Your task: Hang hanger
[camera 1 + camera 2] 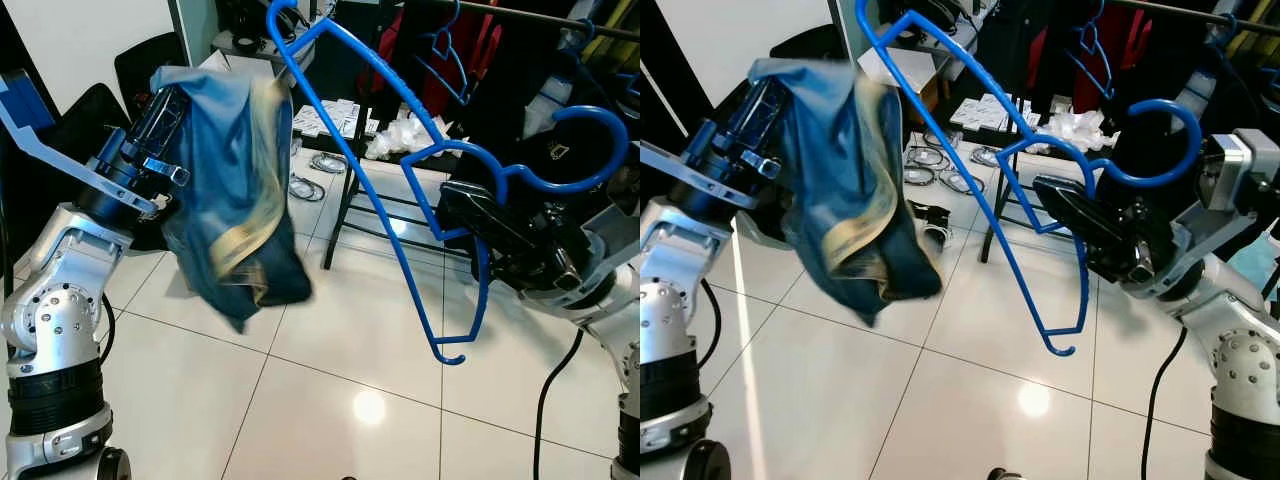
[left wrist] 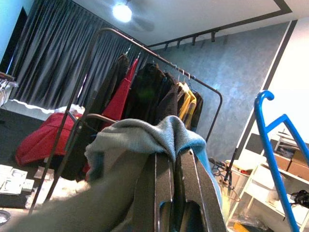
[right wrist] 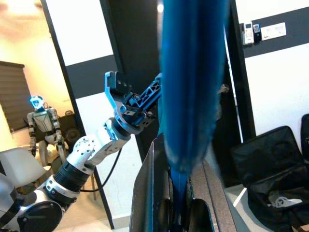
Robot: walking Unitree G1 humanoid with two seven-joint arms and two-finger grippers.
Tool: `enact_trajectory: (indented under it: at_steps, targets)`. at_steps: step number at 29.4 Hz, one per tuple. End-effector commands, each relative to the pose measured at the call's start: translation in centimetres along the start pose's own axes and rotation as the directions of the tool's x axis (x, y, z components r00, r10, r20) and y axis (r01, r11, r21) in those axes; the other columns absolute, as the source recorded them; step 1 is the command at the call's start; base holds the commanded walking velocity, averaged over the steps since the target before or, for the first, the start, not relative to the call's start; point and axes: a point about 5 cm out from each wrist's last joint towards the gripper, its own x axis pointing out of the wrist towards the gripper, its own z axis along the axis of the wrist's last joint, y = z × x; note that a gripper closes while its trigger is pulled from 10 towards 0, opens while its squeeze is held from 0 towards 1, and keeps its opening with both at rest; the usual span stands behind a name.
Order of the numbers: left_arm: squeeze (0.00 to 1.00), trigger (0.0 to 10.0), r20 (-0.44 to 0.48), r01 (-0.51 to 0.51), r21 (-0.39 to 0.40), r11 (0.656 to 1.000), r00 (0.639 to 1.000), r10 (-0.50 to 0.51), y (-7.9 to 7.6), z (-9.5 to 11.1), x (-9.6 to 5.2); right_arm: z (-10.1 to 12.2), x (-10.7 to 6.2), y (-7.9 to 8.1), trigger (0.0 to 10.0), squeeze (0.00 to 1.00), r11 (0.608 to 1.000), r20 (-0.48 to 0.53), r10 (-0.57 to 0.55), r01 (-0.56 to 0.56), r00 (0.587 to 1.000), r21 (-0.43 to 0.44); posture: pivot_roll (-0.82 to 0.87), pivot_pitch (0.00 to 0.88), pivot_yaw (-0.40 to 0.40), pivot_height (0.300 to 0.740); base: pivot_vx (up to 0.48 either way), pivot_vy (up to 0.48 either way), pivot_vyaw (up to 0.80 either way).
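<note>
A blue plastic hanger (image 1: 400, 190) stands tilted in mid-air, its hook (image 1: 590, 150) curling over my right gripper (image 1: 470, 215), which is shut on the hanger's neck. In the right wrist view the hanger (image 3: 190, 82) rises between the fingers (image 3: 149, 193). A blue garment with a pale gold band (image 1: 235, 200) hangs from my left gripper (image 1: 175, 105), shut on its cloth. In the left wrist view the cloth (image 2: 145, 137) drapes over the fingers (image 2: 164, 188). The garment hangs left of the hanger, apart from it.
A clothes rail (image 1: 560, 20) with dark and red clothes (image 1: 480, 50) and a spare blue hanger (image 1: 445, 60) runs across the back right. Black rack legs (image 1: 345, 215) and cables lie on the white tile floor (image 1: 340, 400), and white packets on a black surface by the rack. Black chairs stand behind my left arm.
</note>
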Motion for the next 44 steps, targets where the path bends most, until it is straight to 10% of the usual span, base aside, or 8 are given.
enact_trajectory:
  at_steps: [1, 13, 28, 44]
  targets:
    - [0.00, 10.0, 0.019, 0.007, 0.004, 1.000, 1.000, -0.007, -0.3, 0.2, 0.2, 0.2, 0.2, 0.2, 10.0, 0.00, 1.000, 0.010, 0.017, -0.016, 1.000, -0.004, -0.04, 0.134, 0.011, 0.740, 0.000, 0.000, 0.00]
    - [0.00, 10.0, 0.032, 0.024, -0.012, 1.000, 0.999, -0.024, -0.7, 0.2, 0.7, -3.3, -2.0, -0.1, 10.0, 0.00, 0.998, -0.323, -0.061, 0.060, 0.944, -0.015, -0.03, 0.143, 0.016, 0.740, 0.000, 0.000, 0.00]
    - [0.00, 10.0, 0.036, 0.051, -0.028, 0.998, 0.998, -0.050, -1.1, 0.3, 1.0, -1.8, -4.5, -0.4, 10.0, 0.00, 0.989, -0.372, -0.144, 0.123, 0.917, -0.080, -0.04, 0.141, 0.021, 0.740, 0.000, 0.000, 0.00]
    - [0.00, 10.0, 0.031, 0.108, -0.083, 0.991, 0.994, -0.106, -2.5, -0.7, 1.3, -1.1, -3.3, -0.5, 10.0, 0.00, 0.994, -0.314, -0.098, 0.075, 0.944, -0.085, -0.04, 0.137, 0.017, 0.740, 0.000, 0.000, 0.00]
